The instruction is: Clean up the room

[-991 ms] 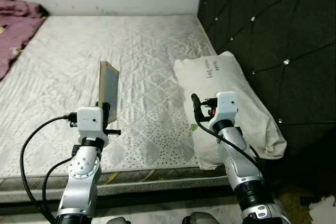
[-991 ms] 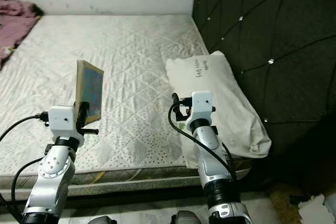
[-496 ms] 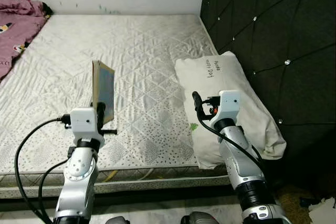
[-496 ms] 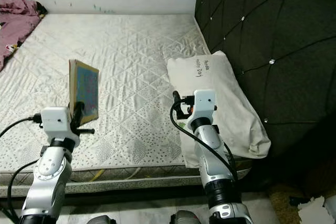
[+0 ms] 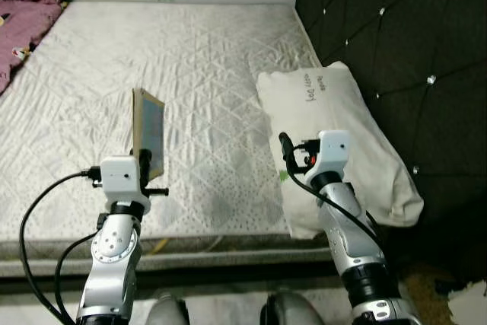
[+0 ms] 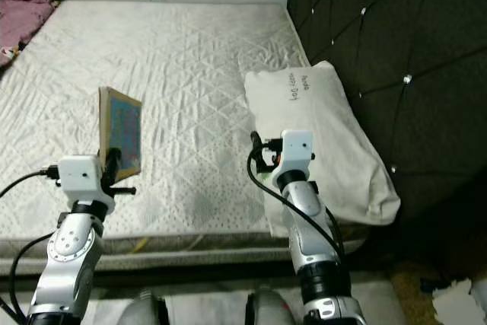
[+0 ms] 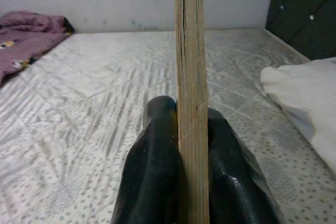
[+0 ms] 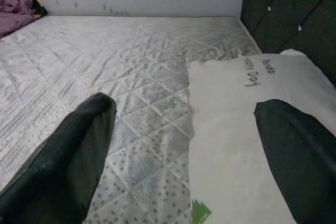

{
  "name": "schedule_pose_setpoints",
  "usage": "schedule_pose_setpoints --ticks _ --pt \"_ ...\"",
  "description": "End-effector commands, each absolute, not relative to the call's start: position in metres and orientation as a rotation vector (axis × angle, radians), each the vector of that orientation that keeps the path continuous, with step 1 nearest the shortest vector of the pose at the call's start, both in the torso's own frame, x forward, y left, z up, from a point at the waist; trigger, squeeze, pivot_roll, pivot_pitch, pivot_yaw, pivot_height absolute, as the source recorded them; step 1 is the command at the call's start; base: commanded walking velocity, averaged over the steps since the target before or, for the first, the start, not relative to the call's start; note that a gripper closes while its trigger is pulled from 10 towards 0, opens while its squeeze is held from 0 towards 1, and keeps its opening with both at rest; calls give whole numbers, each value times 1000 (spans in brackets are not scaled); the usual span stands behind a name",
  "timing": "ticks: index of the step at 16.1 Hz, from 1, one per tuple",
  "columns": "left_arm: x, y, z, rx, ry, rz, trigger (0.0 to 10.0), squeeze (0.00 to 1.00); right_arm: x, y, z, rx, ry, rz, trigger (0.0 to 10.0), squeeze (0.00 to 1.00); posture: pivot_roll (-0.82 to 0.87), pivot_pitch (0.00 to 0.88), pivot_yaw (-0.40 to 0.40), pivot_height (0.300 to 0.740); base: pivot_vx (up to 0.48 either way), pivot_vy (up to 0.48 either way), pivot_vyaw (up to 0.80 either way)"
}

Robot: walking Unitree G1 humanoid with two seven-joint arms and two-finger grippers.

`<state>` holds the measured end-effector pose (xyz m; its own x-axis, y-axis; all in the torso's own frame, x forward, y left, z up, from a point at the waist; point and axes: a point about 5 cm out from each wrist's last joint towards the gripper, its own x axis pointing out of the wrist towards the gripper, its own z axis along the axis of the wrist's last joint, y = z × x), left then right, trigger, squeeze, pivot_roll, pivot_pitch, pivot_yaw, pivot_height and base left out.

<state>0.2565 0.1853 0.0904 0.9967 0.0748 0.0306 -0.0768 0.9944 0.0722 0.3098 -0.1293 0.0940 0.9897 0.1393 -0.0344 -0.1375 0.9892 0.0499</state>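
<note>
Above the near edge of the mattress (image 5: 198, 58), the left hand (image 7: 178, 145) is pinched shut on a thin book (image 5: 148, 132) (or a flat board; its pale edge looks like stacked pages), held upright with a bluish cover facing the pillow (image 5: 342, 142). That white pillow, with handwriting at its far end, lies on the mattress against the dark tufted headboard (image 5: 396, 28). A purple blanket (image 5: 23, 5) is bunched at the mattress's far corner, away from the headboard. The right hand (image 8: 184, 145) hovers over the pillow's near end, fingers spread wide and holding nothing. Compared with a second ago, the book sits lower and nearer the mattress's front edge, and the camera has tilted downward.
</note>
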Motion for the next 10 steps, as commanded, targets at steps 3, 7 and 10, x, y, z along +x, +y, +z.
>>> schedule_pose_setpoints --ticks 3,7,10 --pt "247 198 111 94 -111 151 10000 0 308 -148 112 42 -4 53 10000 0 -58 79 -26 655 0 0 0" --pt "237 203 110 100 -100 187 10000 0 292 -157 103 39 33 36 10000 0 -58 88 -31 655 0 0 0" --pt "238 200 112 90 -99 174 10000 0 294 -155 108 33 34 43 10000 0 -60 92 -33 655 0 0 0"
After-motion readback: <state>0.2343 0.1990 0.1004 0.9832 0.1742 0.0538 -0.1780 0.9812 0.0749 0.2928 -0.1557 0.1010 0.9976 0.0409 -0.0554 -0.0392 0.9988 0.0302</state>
